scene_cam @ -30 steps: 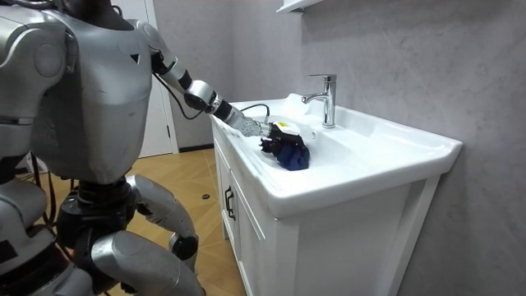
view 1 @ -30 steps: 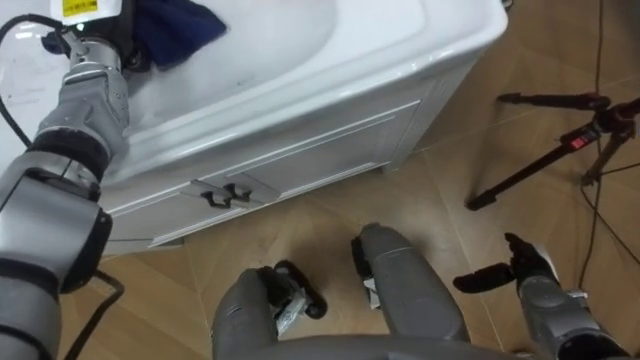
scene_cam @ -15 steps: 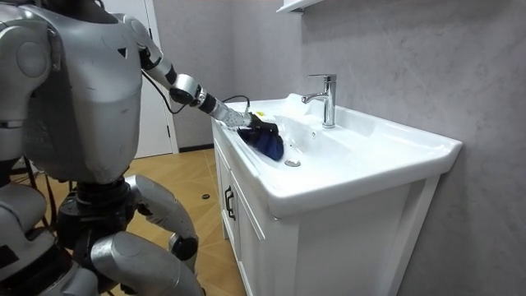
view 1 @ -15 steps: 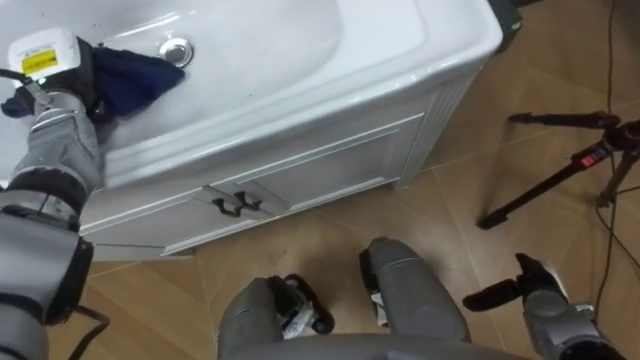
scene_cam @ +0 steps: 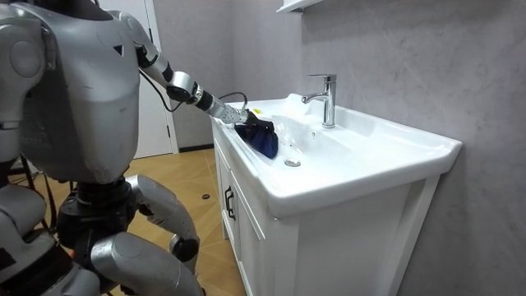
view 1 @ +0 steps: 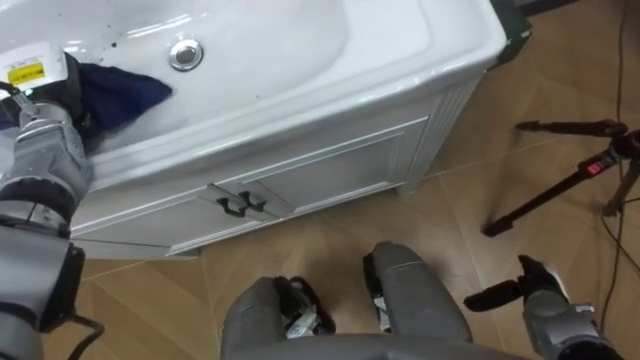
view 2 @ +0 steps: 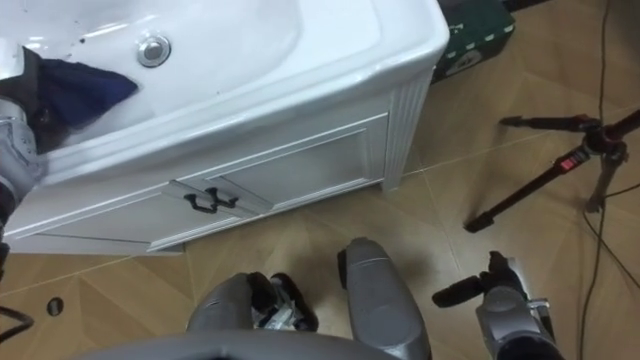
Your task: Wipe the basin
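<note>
Upper left of frame: left hand (view 1: pixel 45 95), fingers clamped on blue cloth (view 1: pixel 122 90), pressing it to basin (view 1: pixel 290 40) slope near drain (view 1: pixel 186 53) for wiping. Lower right: right hand (view 1: pixel 535 285), fingers relaxed, idle.

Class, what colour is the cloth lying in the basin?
The cloth is dark blue, clearest in the left eye view.

The cloth (view 1: pixel 120 88) is dark blue, the basin (view 1: pixel 270 45) and cabinet (view 1: pixel 320 172) white, the floor (view 1: pixel 450 235) brown herringbone.

L robot hand (view 1: pixel 65 90): clamped on cloth (view 1: pixel 122 88).
Cloth: blue, in basin (view 1: pixel 300 40), near drain (view 1: pixel 186 53).
R robot hand (view 1: pixel 530 285): lower right, fingers relaxed.
</note>
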